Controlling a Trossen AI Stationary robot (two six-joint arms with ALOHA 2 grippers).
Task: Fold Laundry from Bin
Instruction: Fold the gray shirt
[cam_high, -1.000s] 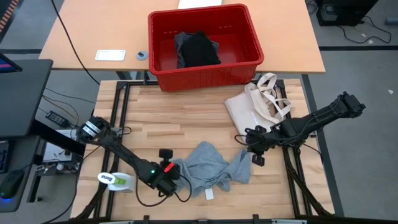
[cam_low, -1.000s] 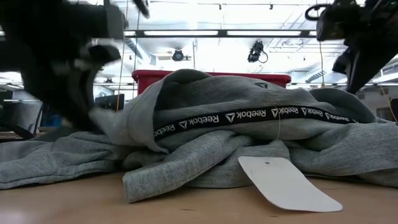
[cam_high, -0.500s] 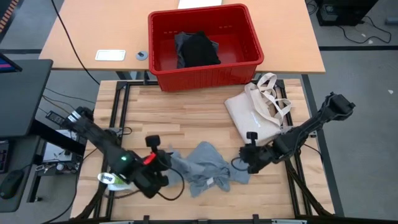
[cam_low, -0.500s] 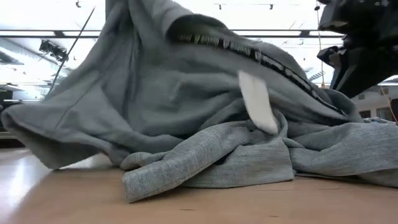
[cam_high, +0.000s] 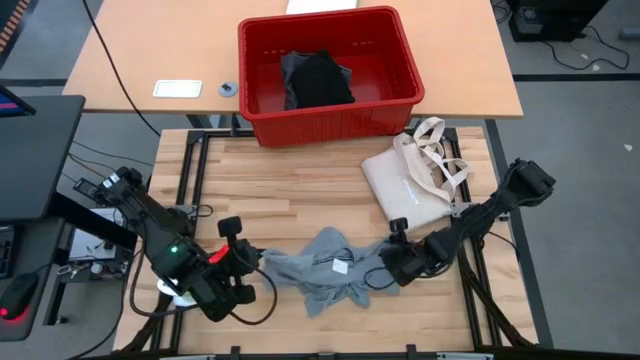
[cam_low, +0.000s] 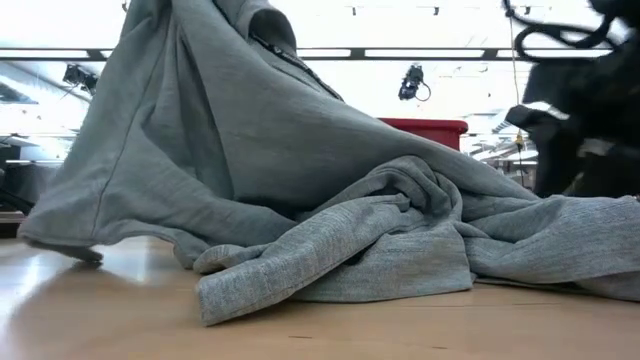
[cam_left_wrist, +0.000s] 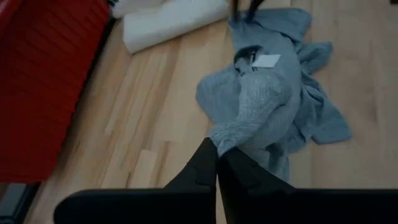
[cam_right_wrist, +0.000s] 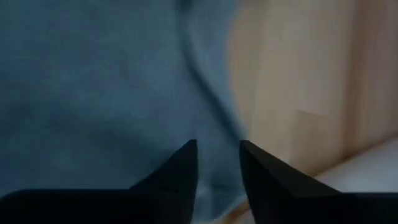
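Over on the left side, the left gripper (cam_left_wrist: 217, 155) has its two dark fingers pinched tight on a bunched edge of the light grey knit T-shirt (cam_high: 330, 270), and it's holding that edge up off the pale wooden slatted table (cam_high: 300, 195). From table height the cloth hangs like a tent on the left, peaking up high and sloping down into a crumpled heap (cam_low: 330, 240) that rests on the wood. A small white tag (cam_high: 340, 266) sits on top of the pile, roughly in the middle of the shirt.

Moving right, the right gripper (cam_right_wrist: 217, 158) is low at the shirt's right edge, right where fabric meets bare wood. Its fingers stand a little apart, with grey cloth just in front of them. Can't tell if it's got hold of anything, honestly; nothing looks clamped between them.

Just behind that arm there's a cream canvas tote bag with loop handles (cam_high: 412, 175) lying flat near the table's right side, close to the shirt but not touching it.

At the far end, on the tan desk (cam_high: 160, 60) behind the table, sits the big red rectangular plastic bin (cam_high: 328, 112). Inside it lies a large black garment (cam_high: 320, 80) with a bit of darker grey-blue cloth peeking out beside it.
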